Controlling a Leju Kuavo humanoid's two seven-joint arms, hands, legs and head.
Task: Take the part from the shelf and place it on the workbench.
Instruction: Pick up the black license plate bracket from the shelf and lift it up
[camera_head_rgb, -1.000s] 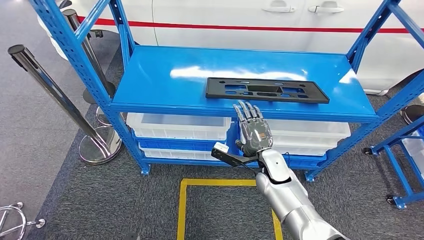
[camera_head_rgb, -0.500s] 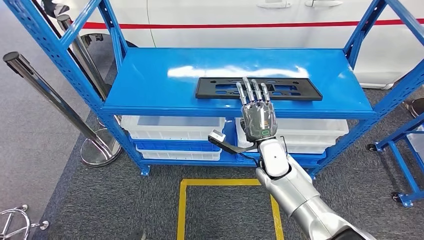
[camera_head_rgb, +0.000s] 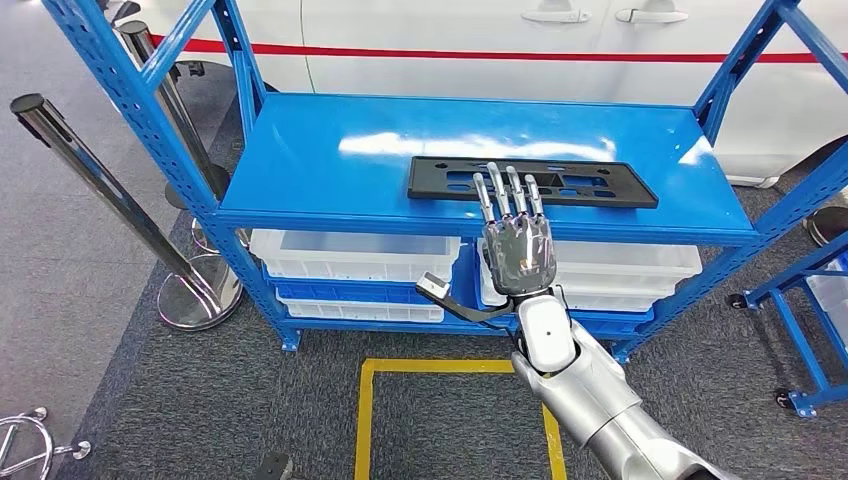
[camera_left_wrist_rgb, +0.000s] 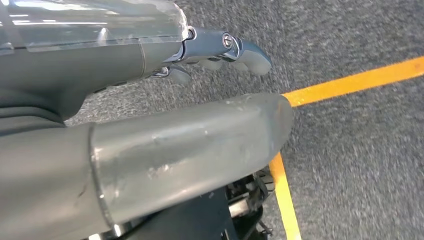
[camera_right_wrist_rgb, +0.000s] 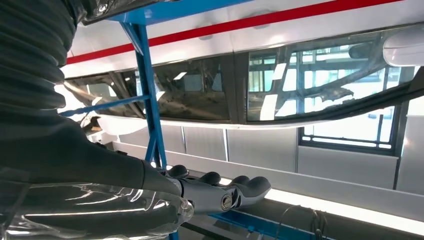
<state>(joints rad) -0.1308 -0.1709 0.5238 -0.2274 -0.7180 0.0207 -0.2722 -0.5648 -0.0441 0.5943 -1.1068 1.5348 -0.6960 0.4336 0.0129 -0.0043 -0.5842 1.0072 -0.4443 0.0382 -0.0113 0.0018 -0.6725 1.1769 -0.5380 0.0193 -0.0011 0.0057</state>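
Blue shelf (camera_head_rgb: 330, 160), black part (camera_head_rgb: 570, 185), fingers (camera_head_rgb: 508, 195) overlapping

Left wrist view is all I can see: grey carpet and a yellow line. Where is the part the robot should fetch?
Observer: The black part lies flat on the top level of the blue shelf.
Operator: Is a hand near it?
Observer: Yes. The right hand is stretched out flat, fingertips over the part's front edge, holding nothing.
Operator: What's underneath?
Observer: White bins sit on the lower levels.
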